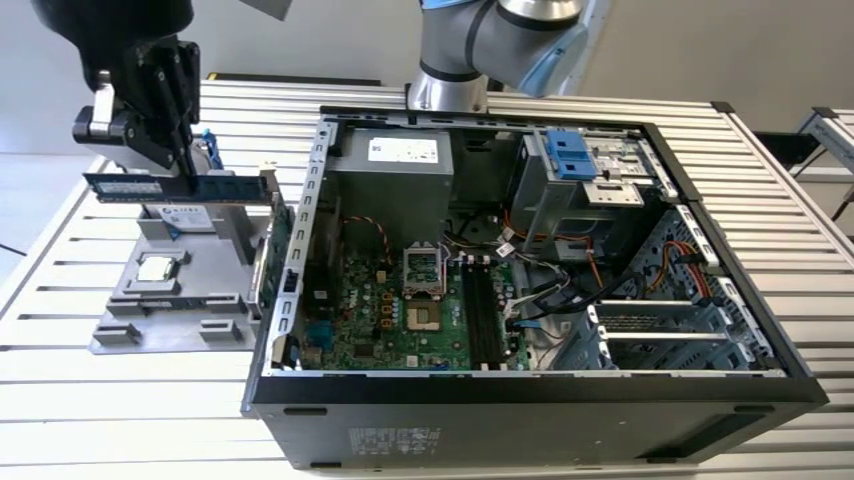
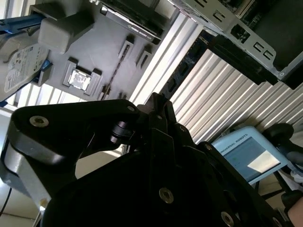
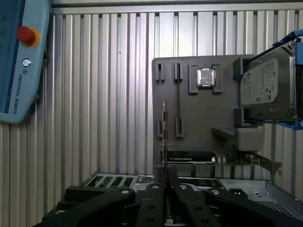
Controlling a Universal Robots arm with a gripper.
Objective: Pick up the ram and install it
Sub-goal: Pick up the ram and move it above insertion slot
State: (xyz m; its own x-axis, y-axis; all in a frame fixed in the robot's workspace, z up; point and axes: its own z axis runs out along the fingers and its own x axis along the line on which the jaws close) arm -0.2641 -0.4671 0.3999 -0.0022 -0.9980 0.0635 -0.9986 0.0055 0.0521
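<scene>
Dark blue ram (image 1: 134, 187) in hand (image 1: 179, 165) (above tray (image 1: 200, 303))

The gripper (image 1: 184, 168) covers the middle of the ram (image 1: 134, 187), so only the stick's two ends show. The arm (image 1: 494, 40) runs off the top of the exterior view. In the first wrist view, the hard drive (image 3: 265, 90) and the blue pendant (image 3: 19, 61) are each cut off at an edge.
</scene>
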